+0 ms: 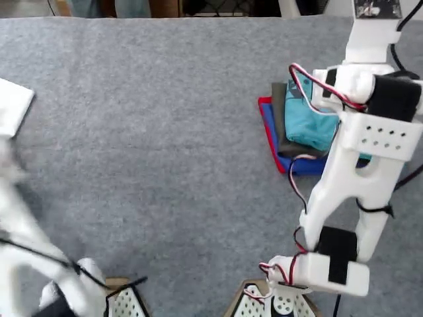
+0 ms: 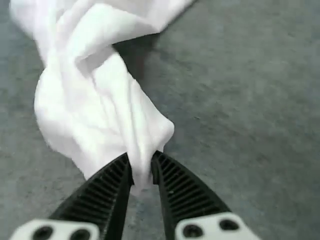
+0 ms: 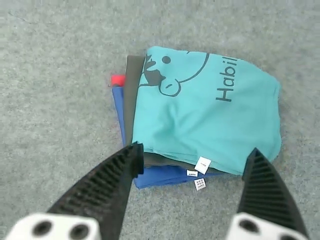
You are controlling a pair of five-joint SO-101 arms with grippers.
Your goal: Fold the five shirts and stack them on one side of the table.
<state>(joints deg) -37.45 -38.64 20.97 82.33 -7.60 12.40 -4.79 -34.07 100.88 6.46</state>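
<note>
My left fingers (image 2: 112, 187) clamp the white shirt (image 2: 95, 100), far from the stack (image 3: 200, 115), for folding; right fingers (image 3: 107, 185) apart above the stack.

Bright, even light covers the grey table (image 1: 165, 132), with a soft shadow beside the white shirt (image 2: 90, 100).

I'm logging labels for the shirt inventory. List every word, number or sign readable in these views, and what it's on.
Teal shirt, top of the stack: dark lettering beside a cartoon drawing, cut off at the fold; no whole word reads.
Three small white tags at the stack's edge: too small to read.
White shirt: no print shows.
</note>
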